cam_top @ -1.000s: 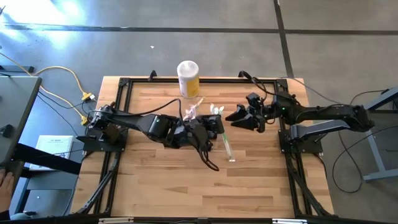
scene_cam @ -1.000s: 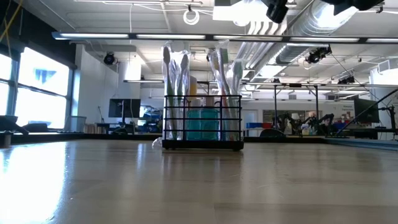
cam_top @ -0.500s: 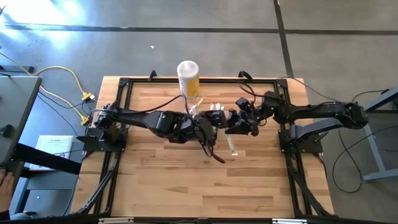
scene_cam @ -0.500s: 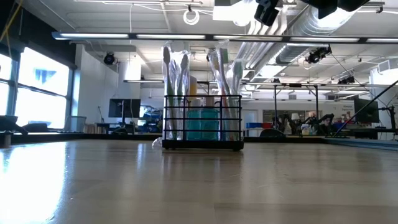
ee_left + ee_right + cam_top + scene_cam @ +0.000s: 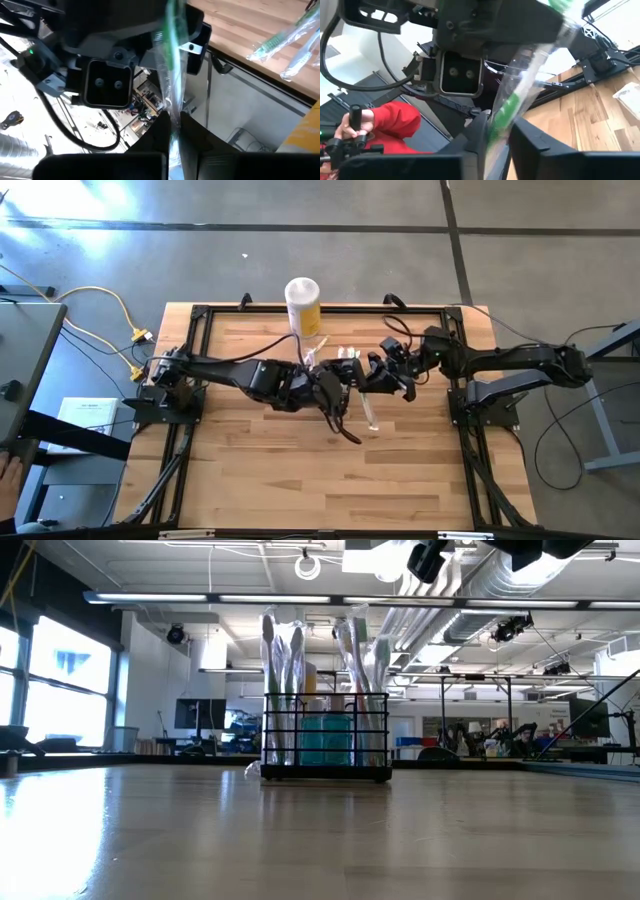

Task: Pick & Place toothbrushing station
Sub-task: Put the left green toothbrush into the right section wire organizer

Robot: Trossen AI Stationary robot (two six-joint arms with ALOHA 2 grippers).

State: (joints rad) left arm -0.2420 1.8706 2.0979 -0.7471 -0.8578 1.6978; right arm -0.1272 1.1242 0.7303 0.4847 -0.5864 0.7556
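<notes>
The toothbrushing station (image 5: 325,750), a small black wire basket, stands on the table with wrapped toothbrushes upright in it. In the high view their tops (image 5: 347,355) show beside my arms, which mostly hide the basket. Both grippers meet just right of it, high above the table. My left gripper (image 5: 352,388) is shut on one clear-wrapped green toothbrush (image 5: 368,408), and my right gripper is closing on it. My left gripper pinches the wrapped toothbrush between its two fingers (image 5: 172,117), coming from the table's left. The brush runs on past the fingertips toward my right gripper and is lifted clear of the table. My right gripper has the same brush's green, wrapped shaft (image 5: 504,112) between its two fingers, coming about level from the table's right. The fingers lie across the brush, which slants up and away toward my left gripper.
A tall yellow-and-white canister (image 5: 303,305) stands at the table's far edge, behind the basket. The near half of the wooden table (image 5: 330,480) is bare. A person's red sleeve (image 5: 390,125) shows beyond the table in the right wrist view.
My right gripper has moved toward the table's left, up to the wrapped toothbrush that my left gripper holds, and is closing on it. The basket has stayed in place.
</notes>
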